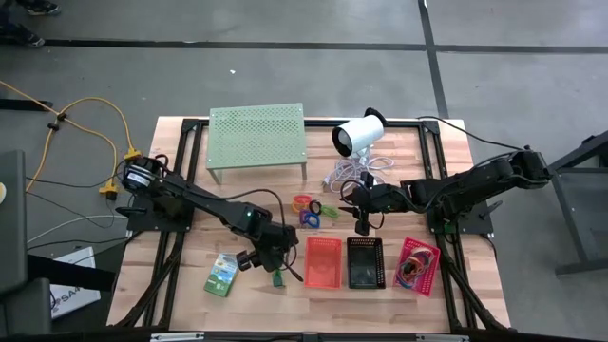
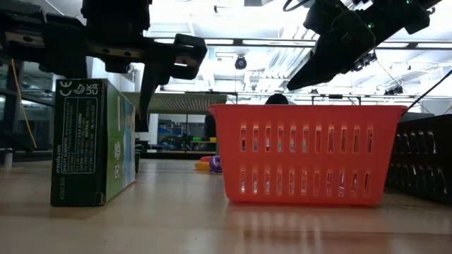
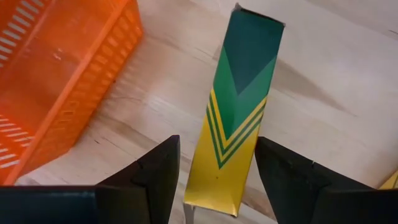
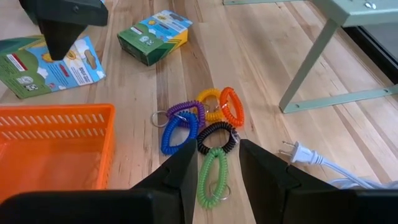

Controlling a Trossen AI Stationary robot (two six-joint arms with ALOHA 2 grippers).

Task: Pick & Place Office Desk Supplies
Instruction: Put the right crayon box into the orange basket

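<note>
Currently the left tool [image 3: 214,180] is standing half open, its dark fingers straddling a slim green-and-yellow cardboard pack [image 3: 239,99] without gripping it, near the desk's [image 1: 190,304] front edge beside the red basket [image 1: 323,261]. Closing off-centre could be tipping or skidding that glossy box on the smooth wood. The right tool [image 4: 214,165] is hovering a quarter open and empty over the springy plastic coil loops [image 4: 199,124] mid-desk; the tangled coils risk lifting together. Black basket [image 1: 365,262] and pink basket [image 1: 419,265] are waiting alongside.
</note>
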